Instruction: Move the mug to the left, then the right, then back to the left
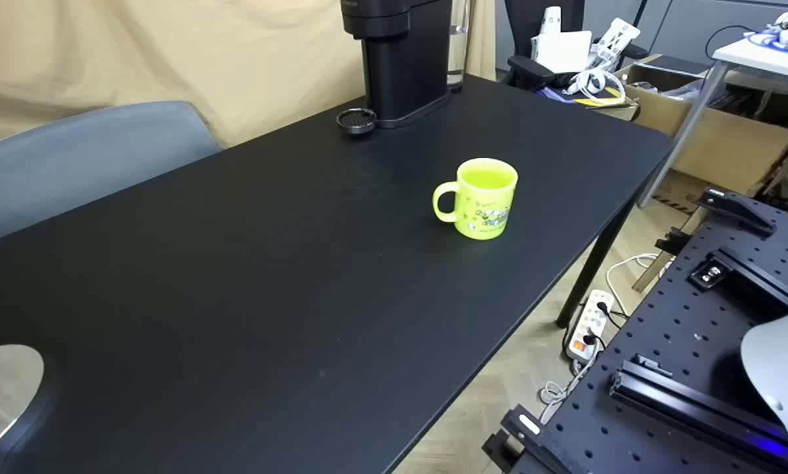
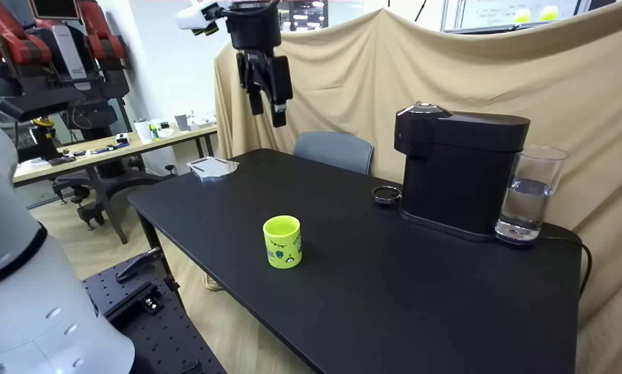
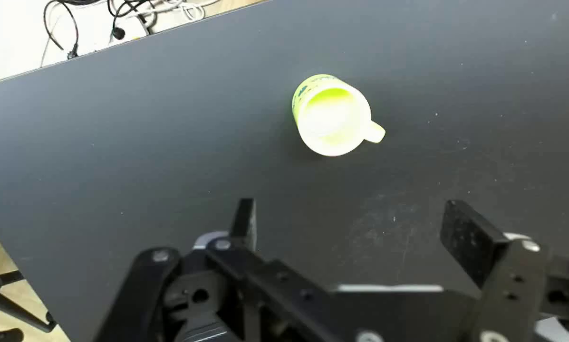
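Note:
The lime-green mug (image 1: 486, 204) stands upright on the black table (image 1: 236, 316), near one long edge. In an exterior view its loop handle and printed marking show. It also stands there in an exterior view (image 2: 282, 249), with the handle hidden. In the wrist view the mug (image 3: 332, 116) is seen from above, past the fingertips, with the handle toward the lower right. My gripper (image 3: 350, 213) is open, with nothing between the fingers. In an exterior view the gripper (image 2: 267, 114) hangs well above the table, apart from the mug.
A black coffee machine (image 2: 456, 176) stands on the table, with a small round drip tray (image 2: 386, 194) and a glass water tank (image 2: 529, 202). A light plate (image 2: 212, 167) lies at a table corner. A chair (image 1: 91, 164) stands at the far edge, before a beige curtain (image 2: 336, 93).

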Tool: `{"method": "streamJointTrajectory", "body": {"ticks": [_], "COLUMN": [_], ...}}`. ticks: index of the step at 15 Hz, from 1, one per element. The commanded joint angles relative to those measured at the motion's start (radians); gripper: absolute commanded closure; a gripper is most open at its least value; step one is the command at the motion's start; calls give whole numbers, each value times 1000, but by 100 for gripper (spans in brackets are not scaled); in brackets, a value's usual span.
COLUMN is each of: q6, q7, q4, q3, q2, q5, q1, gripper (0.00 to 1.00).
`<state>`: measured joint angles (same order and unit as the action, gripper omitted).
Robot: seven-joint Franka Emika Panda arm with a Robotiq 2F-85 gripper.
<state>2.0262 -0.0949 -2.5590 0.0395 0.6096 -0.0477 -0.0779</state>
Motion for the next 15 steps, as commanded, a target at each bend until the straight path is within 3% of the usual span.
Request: {"method": "streamJointTrajectory", "body": {"ticks": [1, 12, 15], "q6": [-3, -2, 28], "q7": [1, 1, -1], "q4": [2, 2, -16], "q3": [-1, -1, -18], "q2": [-1, 0, -48], "q5": [0, 0, 7], "q1": [-1, -1, 7], "gripper": [0, 0, 0]}}
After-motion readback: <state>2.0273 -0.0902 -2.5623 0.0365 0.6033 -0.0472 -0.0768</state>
